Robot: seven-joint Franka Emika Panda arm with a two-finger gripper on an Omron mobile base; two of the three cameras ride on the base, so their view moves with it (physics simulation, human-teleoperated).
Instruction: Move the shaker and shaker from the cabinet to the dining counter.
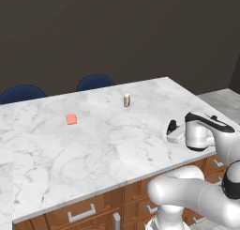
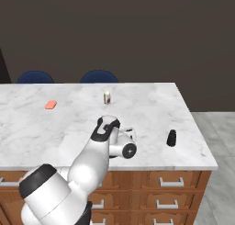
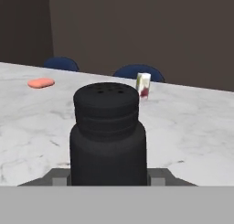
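Observation:
One black shaker (image 3: 109, 131) stands upright between my fingers (image 3: 157, 175), its holed top facing up, and my gripper (image 3: 109, 175) is shut on it low over the dining counter (image 3: 192, 127). In the left base view the gripper (image 1: 175, 136) is near the counter's right front edge, with the held shaker's dark top (image 1: 172, 126) showing above it. I cannot tell whether its base touches the marble. A second black shaker (image 2: 171, 138) stands alone on the dining counter (image 2: 151, 109), to the right of my gripper (image 2: 131, 134). The cabinet is out of view.
A small white carton (image 1: 126, 100) stands near the far edge of the counter (image 1: 93, 144), and an orange piece (image 1: 71, 119) lies to its left. Two dark blue chairs (image 1: 21, 93) (image 1: 95, 81) sit behind the counter. Brown drawers with silver handles (image 2: 172, 182) run below it.

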